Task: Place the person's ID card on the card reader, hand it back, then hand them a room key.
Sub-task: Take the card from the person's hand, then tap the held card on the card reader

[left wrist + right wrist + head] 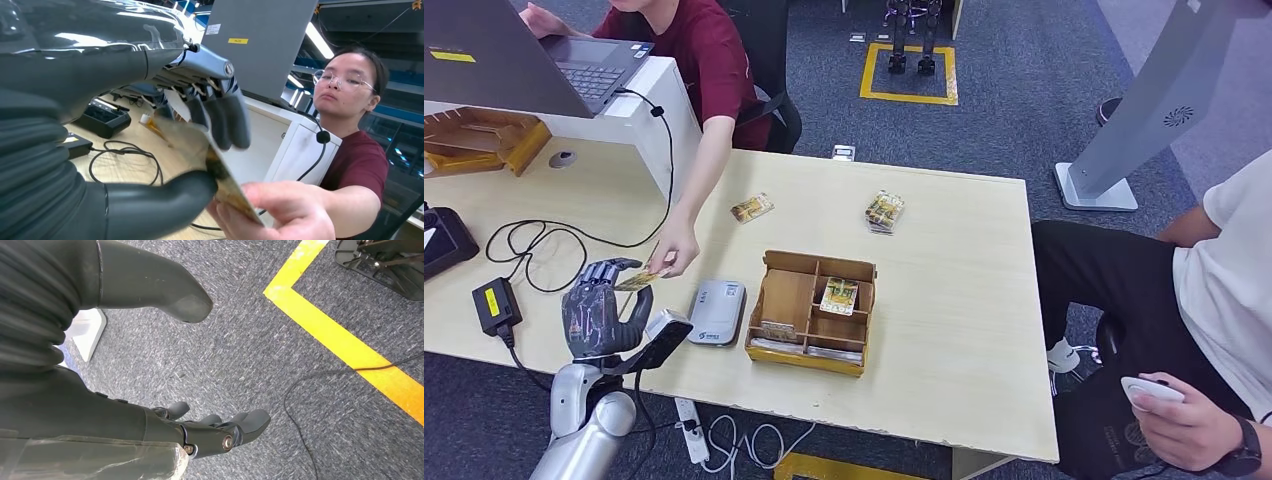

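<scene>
ID card (pixel 639 280): small thin yellowish card with a printed face, held by the hand of the person in the dark red shirt (pixel 673 247), with the robot's left hand closing on it.

Head view. The card sits above the pale wooden surface (pixel 944 260), at 9 o'clock from the flat white-and-grey card reader (pixel 717 312). At 3 o'clock from the reader stands a brown cardboard tray with compartments (pixel 812 313), one of them holding a small printed card. One loose printed card and a small stack of cards lie on the surface at 12 o'clock from the tray.

Left wrist view. Left hand is closing on the card (pixel 225 187) between thick grey thumb and dark fingers (pixel 227 117); the person's fingertips pinch its far edge.

Right wrist view. Right hand (pixel 210 432) hangs over grey carpet with a yellow floor line, fingers loosely apart, holding nothing.

Step in hand, as judged: a handover of the ID card; whether received or returned cannot be told. If received, the next move calls for the person's release, then carrying the card flat toward 3 o'clock onto the reader.
</scene>
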